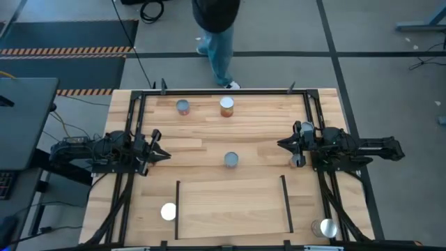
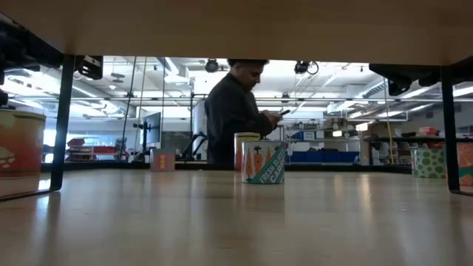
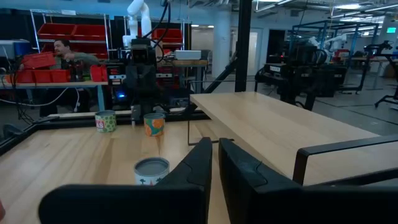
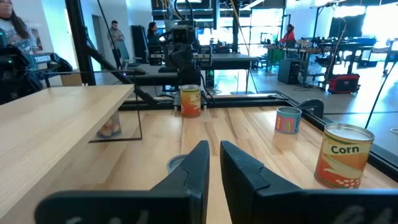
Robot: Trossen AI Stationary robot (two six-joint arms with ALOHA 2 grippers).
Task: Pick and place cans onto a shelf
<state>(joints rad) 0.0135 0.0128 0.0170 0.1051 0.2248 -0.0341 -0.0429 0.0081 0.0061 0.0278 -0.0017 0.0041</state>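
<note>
Left pincer (image 1: 162, 155) hung over the desk's (image 1: 209, 132) left side, pointing inward, fingers (image 3: 198, 163) clenched on nothing. Right pincer (image 1: 282, 144) hung over the right side, facing it, likewise clenched and empty. Shelf (image 1: 230, 206) stood raised at the near middle between two black rails, bare of cans. Blue-topped can (image 1: 231, 160) sat mid-desk between both pincers, apart from each. Grey-topped can (image 1: 182, 107) and orange-sided can (image 1: 226, 107) stood near the far edge, apart from each other. White-topped can (image 1: 168, 211) rested just left of the shelf's left rail; silver-topped can (image 1: 324, 227) sat at the near right corner. Person (image 1: 217, 31) stood beyond the far edge.
</note>
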